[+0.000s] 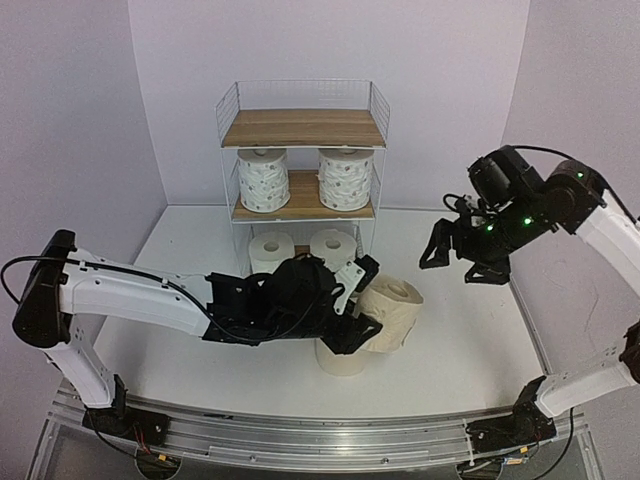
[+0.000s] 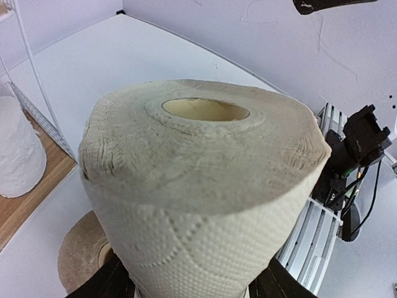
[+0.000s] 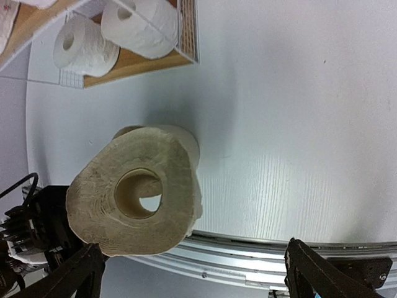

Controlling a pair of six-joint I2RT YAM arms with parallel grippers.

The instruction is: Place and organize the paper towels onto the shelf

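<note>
The left gripper point(image 1: 368, 303) pinches a big beige roll point(image 1: 398, 305) from both sides and holds it tipped over in the air. It is right by the other beige roll point(image 1: 340, 360), which stands on the white table point(image 1: 470, 350). I cannot tell if the two touch. The right gripper point(image 1: 461, 266) hangs in the air off to the side, fingers spread wide. On the shelf point(image 1: 303, 128), two dotted rolls point(image 1: 264, 180) stand on the middle board. Two plain white rolls point(image 1: 271, 250) stand on the bottom board.
</note>
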